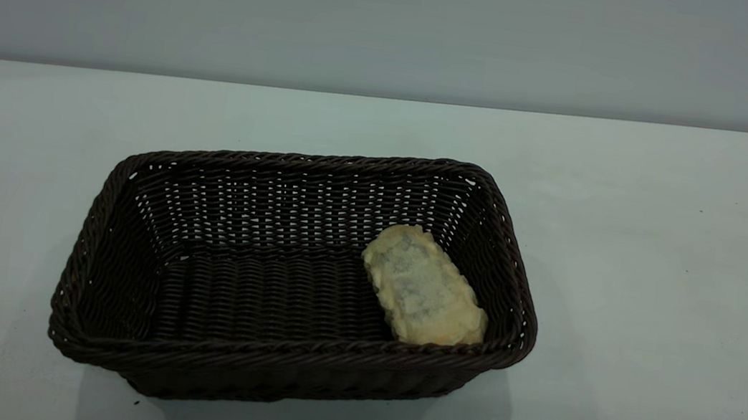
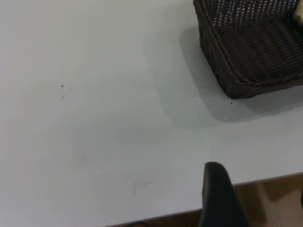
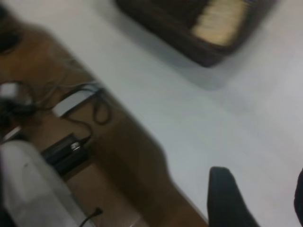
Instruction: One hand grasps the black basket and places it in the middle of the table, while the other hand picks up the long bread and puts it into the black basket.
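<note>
The black basket (image 1: 283, 351) stands on the white table (image 1: 661, 277), near the middle. The long bread (image 1: 423, 287) lies inside it at its right end, pale underside with the greyish patch up. No gripper shows in the exterior view. In the left wrist view my left gripper (image 2: 258, 203) is open and empty above the table's edge, well away from the basket's corner (image 2: 251, 52). In the right wrist view my right gripper (image 3: 262, 201) is open and empty over the table near its edge, well away from the basket (image 3: 180, 28) and the bread (image 3: 220, 21).
A grey wall stands behind the table. Beyond the table's edge the right wrist view shows brown floor with cables (image 3: 97, 111), a dark box (image 3: 66, 151) and a white object (image 3: 33, 189). The left wrist view shows brown floor (image 2: 270, 198) past the edge.
</note>
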Controlling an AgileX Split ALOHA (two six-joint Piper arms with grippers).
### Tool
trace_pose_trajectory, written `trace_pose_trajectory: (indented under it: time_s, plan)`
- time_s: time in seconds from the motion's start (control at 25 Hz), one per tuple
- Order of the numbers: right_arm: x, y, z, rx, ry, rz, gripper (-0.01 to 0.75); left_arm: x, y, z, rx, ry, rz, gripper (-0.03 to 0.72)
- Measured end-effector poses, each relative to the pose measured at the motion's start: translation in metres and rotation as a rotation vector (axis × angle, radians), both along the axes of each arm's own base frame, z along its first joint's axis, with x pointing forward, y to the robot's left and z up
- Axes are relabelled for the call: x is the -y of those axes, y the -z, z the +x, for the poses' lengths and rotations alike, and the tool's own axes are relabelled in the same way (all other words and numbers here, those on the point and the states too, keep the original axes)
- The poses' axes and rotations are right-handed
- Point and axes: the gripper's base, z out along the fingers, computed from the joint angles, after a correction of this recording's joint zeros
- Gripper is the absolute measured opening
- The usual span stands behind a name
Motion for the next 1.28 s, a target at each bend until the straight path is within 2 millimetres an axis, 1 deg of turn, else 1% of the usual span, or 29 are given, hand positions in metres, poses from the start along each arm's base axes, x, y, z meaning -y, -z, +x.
trace_pose_trajectory:
  time_s: [0.12, 0.32, 0.52, 0.88, 1.28]
  plan:
    - [-0.0006, -0.0001, -0.0005, 0.004, -0.013, -0.001, 0.323, 0.0, 0.0, 0.0, 0.0, 0.0, 0.0, 0.476]
    - [0.0044, 0.0005, 0.0041, -0.021, 0.099, 0.011, 0.301, 0.0, 0.0, 0.0, 0.0, -0.001, -0.001, 0.476]
    - [0.0073, 0.0011, 0.0067, -0.023, 0.152, 0.007, 0.301, 0.0, 0.0, 0.0, 0.0, -0.002, -0.002, 0.476]
    - [0.0084, 0.001, 0.0077, -0.018, 0.167, 0.004, 0.301, 0.0, 0.0001, 0.0002, 0.0, -0.003, -0.003, 0.476]
    - [0.0084, 0.001, 0.0077, -0.018, 0.168, 0.005, 0.256, 0.0, 0.0001, 0.0002, 0.0, -0.003, -0.003, 0.476]
